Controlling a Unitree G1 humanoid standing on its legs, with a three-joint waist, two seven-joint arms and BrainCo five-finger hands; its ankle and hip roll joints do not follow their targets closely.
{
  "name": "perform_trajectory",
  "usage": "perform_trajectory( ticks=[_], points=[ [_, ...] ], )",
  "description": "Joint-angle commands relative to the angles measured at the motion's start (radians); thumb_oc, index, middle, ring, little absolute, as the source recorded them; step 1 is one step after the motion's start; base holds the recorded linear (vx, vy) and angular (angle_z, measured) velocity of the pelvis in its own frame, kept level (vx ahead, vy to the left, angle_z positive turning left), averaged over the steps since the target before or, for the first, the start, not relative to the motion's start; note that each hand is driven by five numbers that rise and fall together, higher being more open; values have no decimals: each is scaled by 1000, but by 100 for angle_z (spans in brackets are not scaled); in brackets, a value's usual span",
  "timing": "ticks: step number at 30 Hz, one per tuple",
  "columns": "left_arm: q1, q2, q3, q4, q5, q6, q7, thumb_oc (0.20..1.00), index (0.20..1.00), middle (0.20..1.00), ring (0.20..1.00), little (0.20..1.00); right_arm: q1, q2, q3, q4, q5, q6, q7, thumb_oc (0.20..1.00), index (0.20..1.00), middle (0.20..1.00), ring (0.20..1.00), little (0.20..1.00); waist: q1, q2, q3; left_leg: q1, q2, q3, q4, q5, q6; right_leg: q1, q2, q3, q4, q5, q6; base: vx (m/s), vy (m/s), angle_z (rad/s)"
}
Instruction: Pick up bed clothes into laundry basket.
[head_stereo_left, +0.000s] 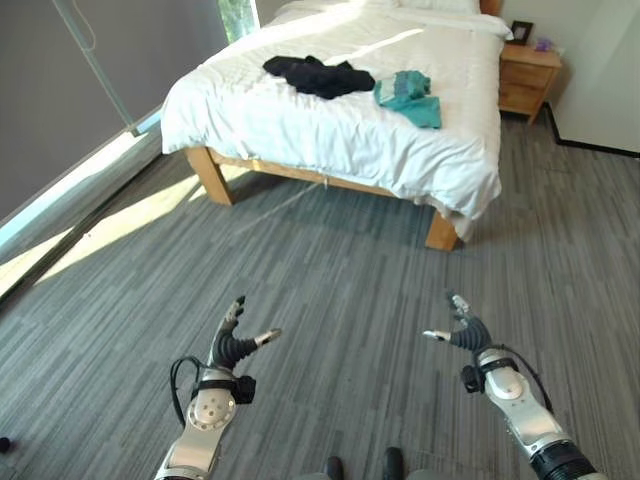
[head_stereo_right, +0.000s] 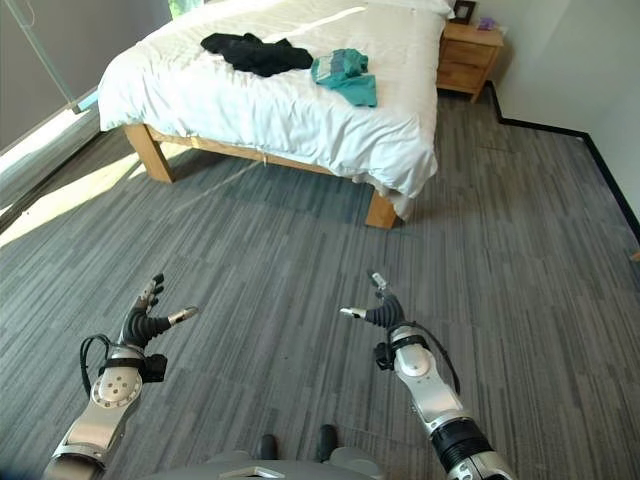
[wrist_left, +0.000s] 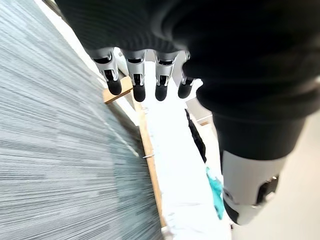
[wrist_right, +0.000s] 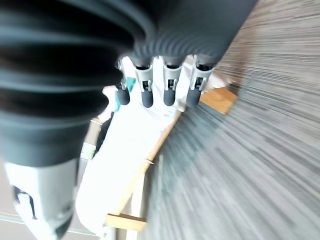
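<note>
Two garments on the bed (head_stereo_left: 330, 140), well apart from both hands

Black clothing (head_stereo_left: 318, 75) and teal clothing (head_stereo_left: 410, 96) lie side by side on the white cover; left hand (head_stereo_left: 232, 345) and right hand (head_stereo_left: 466, 333) hover over grey floor (head_stereo_left: 340, 300), fingers relaxed, empty

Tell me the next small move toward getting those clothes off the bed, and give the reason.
Probably step forward toward the bed. The black garment and the teal garment lie on the white duvet, with a stretch of grey floor between them and the hands. The left hand and right hand hang open over that floor, holding nothing, so neither looks able to reach yet.
</note>
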Motion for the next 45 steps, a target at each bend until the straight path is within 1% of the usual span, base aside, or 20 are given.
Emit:
perform_trajectory(
  ticks=[1,10,12,14,16,19,21,25,26,28,29,31,32,34,36,38,39,41,44,45],
  points=[
    [-25,69,45,-74,22,-71,8,1000,1000,1000,1000,1000,-39,14,-48,-102,26,-84,-11,1000,1000,1000,1000,1000,10,-56,-11,-6,24,-90,9,-24,-67,27,-80,82,73,-82,107,56,-7,0],
    [12,43,68,-90,43,-38,-6,1000,1000,1000,1000,1000,-35,34,-35,-119,14,-70,-6,1000,1000,1000,1000,1000,39,-55,19,-34,3,-123,41,-49,-42,-36,-66,101,150,-92,114,17,3,-2],
    [9,51,72,-89,36,-31,-15,1000,1000,1000,1000,1000,-39,36,-34,-101,8,-67,-2,1000,1000,1000,1000,1000,50,-51,33,-35,1,-126,59,-78,-29,-76,-59,80,273,-122,137,39,31,-8],
    [10,56,68,-90,38,-24,-13,1000,1000,1000,1000,1000,-50,35,-30,-100,-23,-54,-7,1000,1000,1000,1000,1000,42,-38,62,-15,4,-136,63,-90,-14,-154,-65,67,451,-46,186,57,51,0],
    [0,51,58,-81,39,-20,-4,1000,1000,1000,1000,1000,-50,41,-36,-93,-27,-53,-18,1000,1000,1000,1000,1000,31,-22,84,22,21,-163,47,-106,-13,-234,-69,56,558,-33,185,194,26,15],
    [-16,41,42,-91,6,-30,-3,1000,1000,1000,1000,1000,-53,31,-43,-100,-21,-51,-29,1000,1000,1000,1000,1000,-2,-14,101,93,30,-201,6,-141,-28,-308,-88,7,434,-57,159,369,-63,47],
    [-69,62,15,-91,-20,-39,-18,1000,1000,1000,1000,1000,-82,6,-44,-117,-31,-48,-38,1000,1000,1000,1000,1000,-47,-26,117,182,66,-208,-26,-200,-71,-368,-142,-79,184,11,180,627,-226,61],
    [-82,78,-4,-91,-4,-49,-39,1000,1000,1000,1000,1000,-86,0,-43,-120,-39,-50,-35,1000,1000,1000,1000,1000,-75,-39,97,240,114,-196,-24,-253,-107,-337,-154,-138,115,59,179,411,-147,48],
    [-77,74,-6,-90,-5,-46,-43,1000,1000,1000,1000,1000,-80,-5,-39,-127,-41,-54,-28,1000,1000,1000,1000,1000,-85,-41,87,244,135,-192,11,-242,-118,-331,-142,-124,131,59,165,463,-178,7],
    [-34,69,0,-108,-34,-44,-69,1000,1000,1000,1000,1000,-63,-6,-22,-136,-40,-56,-8,1000,1000,1000,1000,1000,-103,-29,73,198,167,-172,208,-145,-150,-306,-106,-109,161,44,133,457,-196,6],
    [-15,72,11,-116,-37,-38,-81,1000,1000,1000,1000,1000,-61,-3,-3,-128,-32,-65,2,1000,1000,1000,1000,1000,-103,-34,70,147,165,-172,380,-55,-159,-266,-85,-102,150,37,104,465,-237,-10],
    [2,93,24,-123,-28,-26,-97,1000,1000,1000,1000,1000,-70,-5,6,-100,-20,-59,-1,1000,1000,1000,1000,1000,-80,-68,87,26,121,-189,677,26,-132,-192,-69,-85,122,16,57,635,-254,-53],
    [-4,95,29,-120,-28,-24,-91,1000,1000,1000,1000,1000,-78,-11,1,-96,-10,-51,-9,1000,1000,1000,1000,1000,-33,-94,120,-119,53,-174,906,-39,-106,-111,-66,-43,95,-15,34,519,-148,-109],
    [-11,100,31,-119,-15,-21,-88,1000,1000,1000,1000,1000,-83,-14,-6,-93,-10,-47,-13,1000,1000,1000,1000,1000,-12,-98,129,-191,7,-157,938,-77,-97,-79,-64,-18,84,-25,31,380,-27,-164],
    [-13,101,41,-125,9,-22,-80,1000,1000,1000,1000,1000,-91,-9,-12,-81,-9,-45,-16,1000,1000,1000,1000,1000,28,-101,133,-304,-28,-103,866,-88,-92,-36,-65,28,64,-47,39,416,82,-146],
    [-19,105,48,-136,15,-31,-78,1000,1000,1000,1000,1000,-92,-13,-19,-71,-19,-46,-22,1000,1000,1000,1000,1000,64,-92,131,-350,4,-54,660,-71,-90,12,-65,57,52,-78,52,494,147,-103],
    [-26,111,52,-138,13,-34,-74,1000,1000,1000,1000,1000,-94,-16,-23,-70,-24,-45,-24,1000,1000,1000,1000,1000,68,-81,124,-365,38,-34,543,-68,-86,28,-62,51,48,-93,59,544,201,-83],
    [-42,113,49,-129,9,-34,-53,1000,1000,1000,1000,1000,-95,-32,-28,-65,-60,-40,-35,1000,1000,1000,1000,1000,85,-70,117,-351,119,3,295,36,-107,89,-69,51,39,-134,78,550,275,-49],
    [-77,102,33,-93,-11,-25,-27,1000,1000,1000,1000,1000,-100,-38,-39,-46,-90,-28,-60,1000,1000,1000,1000,1000,85,-53,112,-363,221,90,116,151,-138,165,-95,17,45,-186,100,544,348,-17],
    [-75,94,32,-85,-17,-14,-20,1000,1000,1000,1000,1000,-95,-37,-44,-49,-117,-17,-68,1000,1000,1000,1000,1000,75,-44,97,-374,272,171,84,183,-141,205,-109,-2,61,-208,117,652,481,5]
  ],
)
